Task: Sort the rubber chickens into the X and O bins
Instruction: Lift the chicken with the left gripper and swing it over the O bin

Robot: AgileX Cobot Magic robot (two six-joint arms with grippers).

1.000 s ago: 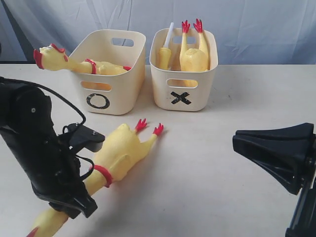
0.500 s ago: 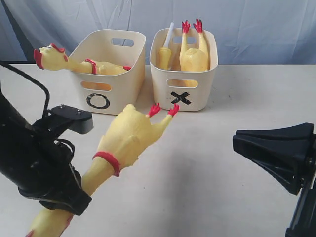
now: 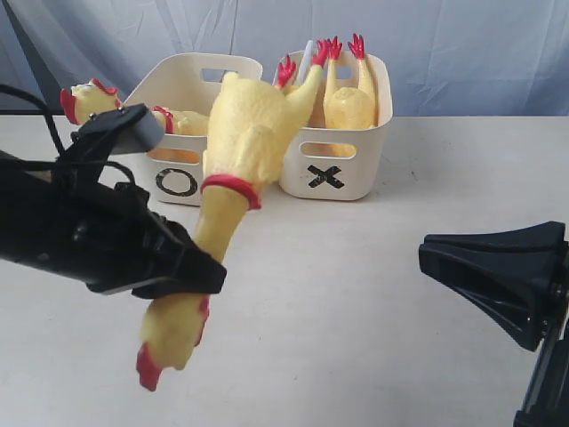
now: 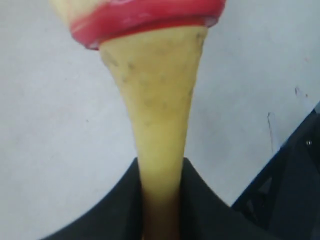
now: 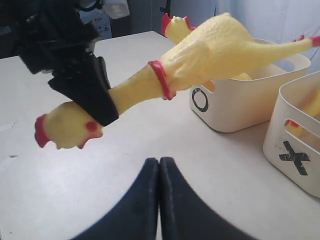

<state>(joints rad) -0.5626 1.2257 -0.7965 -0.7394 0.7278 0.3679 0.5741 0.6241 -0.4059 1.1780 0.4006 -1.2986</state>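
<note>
My left gripper (image 3: 191, 271) is shut on the neck of a yellow rubber chicken (image 3: 244, 133), just below its red neck band (image 4: 145, 17). The chicken hangs in the air, head down and red feet up, in front of the two cream bins. The O bin (image 3: 209, 165) holds another chicken (image 3: 116, 108) whose head sticks out over the left rim. In the X bin (image 3: 356, 173) a chicken (image 3: 348, 105) stands feet up. My right gripper (image 5: 159, 162) is shut and empty, high at the right over the table (image 5: 240, 180). The held chicken (image 5: 200, 55) also shows in the right wrist view.
A white stick-like object (image 3: 305, 62) leans in the X bin beside a second yellow body. A blue-grey curtain (image 3: 462, 44) hangs behind the bins.
My left gripper has lifted the chicken off the table and swung it upward, so its feet now rise in front of the bins. The right arm has not moved.
</note>
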